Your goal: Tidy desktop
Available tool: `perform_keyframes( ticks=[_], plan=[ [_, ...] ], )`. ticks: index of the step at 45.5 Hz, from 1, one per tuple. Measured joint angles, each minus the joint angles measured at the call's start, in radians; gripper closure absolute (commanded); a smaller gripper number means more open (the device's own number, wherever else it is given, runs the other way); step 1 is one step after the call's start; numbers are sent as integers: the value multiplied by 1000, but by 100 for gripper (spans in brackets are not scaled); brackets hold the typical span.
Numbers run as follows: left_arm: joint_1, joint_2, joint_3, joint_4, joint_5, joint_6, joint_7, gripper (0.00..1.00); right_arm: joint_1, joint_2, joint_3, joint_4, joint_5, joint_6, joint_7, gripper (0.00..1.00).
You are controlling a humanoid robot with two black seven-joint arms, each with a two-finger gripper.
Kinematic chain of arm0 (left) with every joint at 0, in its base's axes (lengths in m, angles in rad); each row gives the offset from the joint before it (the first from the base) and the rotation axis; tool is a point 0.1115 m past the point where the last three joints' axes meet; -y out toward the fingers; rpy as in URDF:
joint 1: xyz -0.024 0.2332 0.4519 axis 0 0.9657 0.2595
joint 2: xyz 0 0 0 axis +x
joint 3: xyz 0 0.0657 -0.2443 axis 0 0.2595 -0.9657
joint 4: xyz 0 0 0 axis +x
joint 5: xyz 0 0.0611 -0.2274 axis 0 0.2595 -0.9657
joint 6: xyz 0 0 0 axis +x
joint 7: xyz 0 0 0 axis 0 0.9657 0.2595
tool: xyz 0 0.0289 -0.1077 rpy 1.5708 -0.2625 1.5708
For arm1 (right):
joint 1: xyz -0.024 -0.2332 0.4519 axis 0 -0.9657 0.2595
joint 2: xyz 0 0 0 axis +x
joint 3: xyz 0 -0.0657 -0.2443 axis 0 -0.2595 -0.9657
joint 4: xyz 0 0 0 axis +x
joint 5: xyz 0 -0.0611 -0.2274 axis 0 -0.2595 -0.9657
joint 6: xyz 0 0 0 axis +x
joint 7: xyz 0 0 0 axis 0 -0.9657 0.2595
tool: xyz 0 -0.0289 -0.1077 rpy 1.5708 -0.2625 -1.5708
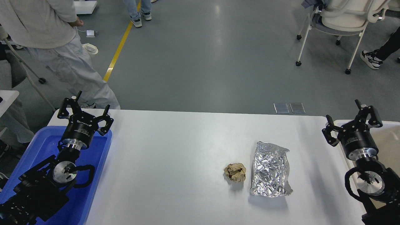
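The white desktop (175,156) fills the lower middle of the head view. On its right half lie a crumpled brown paper ball (235,172) and, just to its right, a crinkled silver foil bag (270,170). My left gripper (85,107) hovers open over the far end of the blue tray, fingers spread and empty. At the right edge my right gripper (351,117) stands open above the cream bin's far end, holding nothing. Both grippers are well apart from the two items.
A blue plastic tray (97,175) sits at the desktop's left edge under my left arm. A cream-beige bin (389,137) is at the right edge. Beyond the table stand a person (62,47) at far left and a white chair (337,25) at far right.
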Motion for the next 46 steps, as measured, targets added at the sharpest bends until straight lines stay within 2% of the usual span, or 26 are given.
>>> perform_keyframes(
  ticks=[37, 42, 46],
  plan=[
    [0, 0, 0, 0, 0, 0, 0, 0, -1, -1, -2, 8, 2, -26, 0, 0],
    [0, 0, 0, 0, 0, 0, 0, 0, -3, -1, -4, 16, 3, -31, -8, 0],
    [0, 0, 0, 0, 0, 0, 0, 0, -4, -6, -13, 31, 3, -37, -35, 0]
  ],
)
